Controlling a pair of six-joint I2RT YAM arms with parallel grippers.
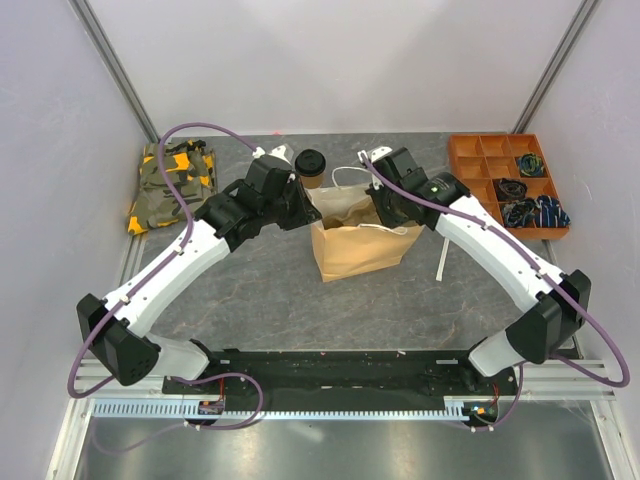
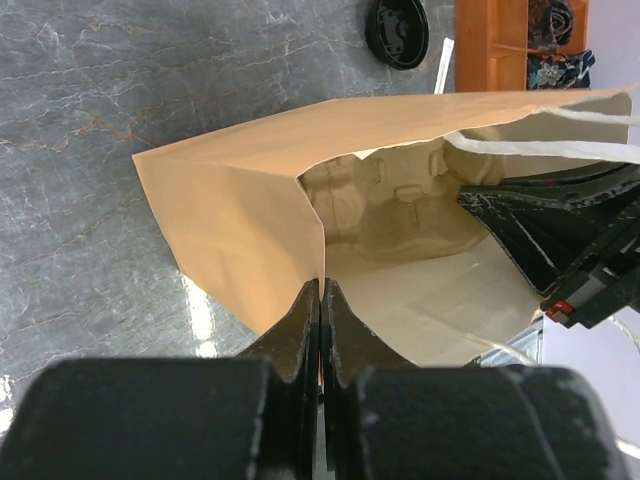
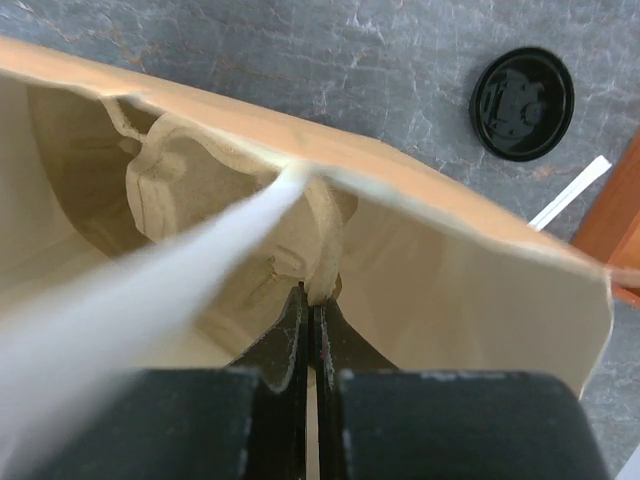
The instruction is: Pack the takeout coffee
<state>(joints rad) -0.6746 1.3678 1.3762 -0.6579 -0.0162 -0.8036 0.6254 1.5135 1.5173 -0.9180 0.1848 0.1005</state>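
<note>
The left gripper (image 2: 320, 305) pinched one edge of the bag (image 2: 240, 230) tight, and the right gripper (image 3: 311, 315) pinched the cardboard cup holder inside the bag. The cup (image 1: 311, 168) stood outside, just beside the bag.

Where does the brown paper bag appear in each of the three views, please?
Top external: brown paper bag sits at centre, between the arms.
Left wrist: it fills the middle, mouth toward the camera.
Right wrist: it spans nearly the whole width.
Shared landmark: orange compartment tray, top right in left wrist, right edge in right wrist.
</note>
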